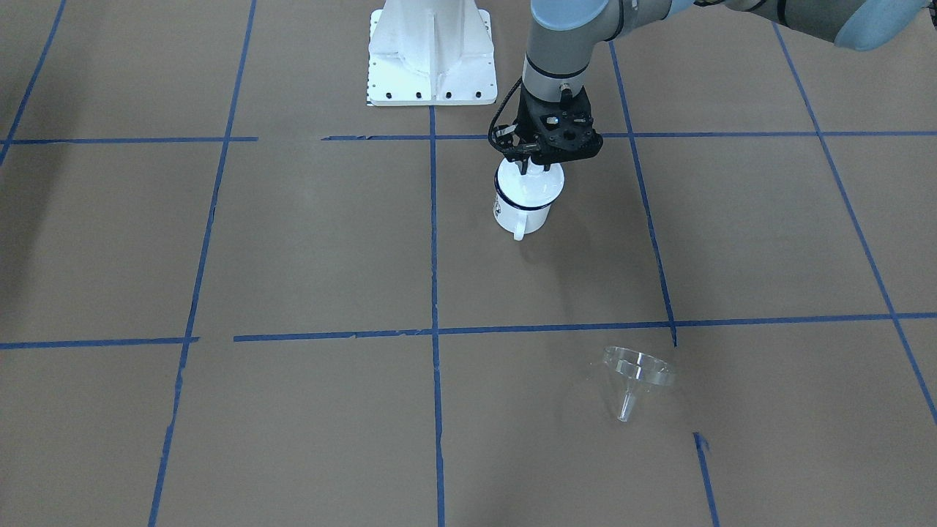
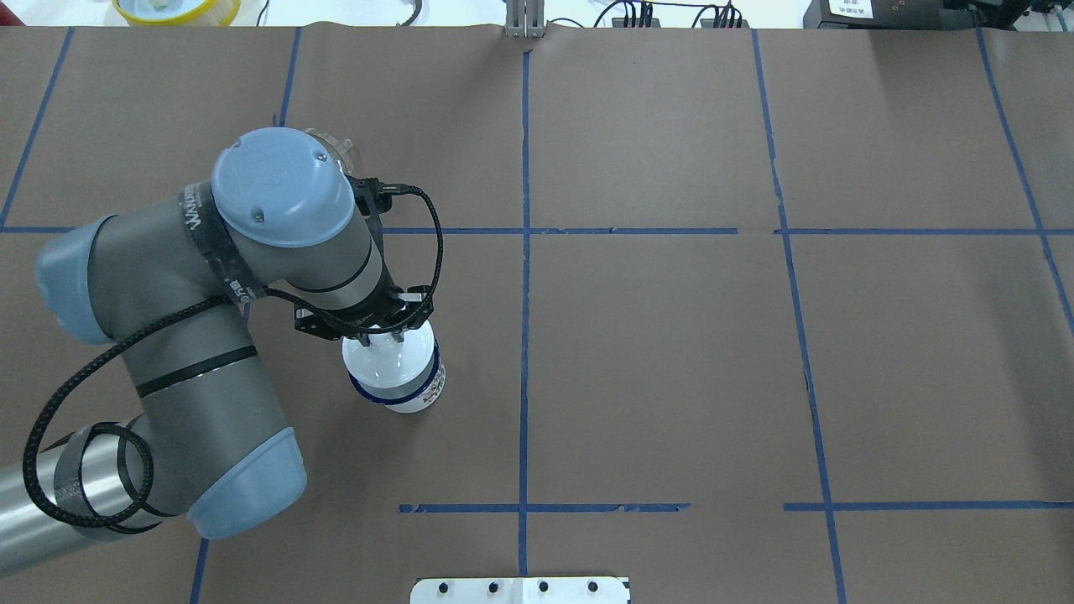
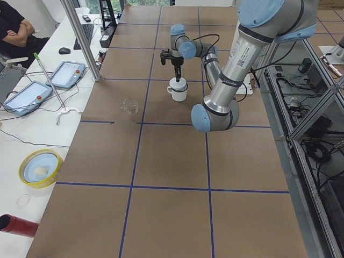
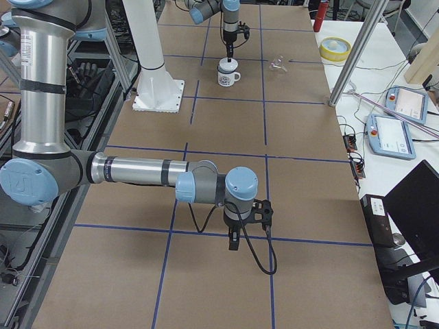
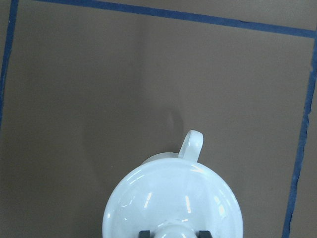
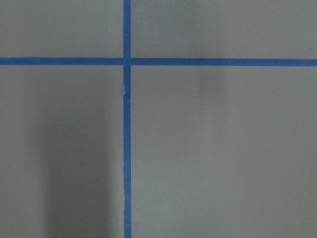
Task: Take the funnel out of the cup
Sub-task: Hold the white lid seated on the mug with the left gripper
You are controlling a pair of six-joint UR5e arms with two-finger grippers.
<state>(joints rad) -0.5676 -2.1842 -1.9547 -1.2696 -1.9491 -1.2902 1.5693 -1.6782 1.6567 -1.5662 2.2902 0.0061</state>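
White cup (image 1: 521, 214) with a dark blue rim, white lid (image 1: 533, 183), clear funnel (image 1: 635, 373), brown table (image 1: 307, 241) gridded with blue tape (image 1: 433, 241).

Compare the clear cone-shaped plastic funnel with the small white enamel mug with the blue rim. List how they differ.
The clear cone-shaped funnel is see-through; the white enamel mug is opaque. The funnel lies tipped on its side; the mug stands upright. The funnel is uncovered and untouched; the mug wears a white round lid, its knob between the fingers of the left gripper. Both rest on the brown table, apart.
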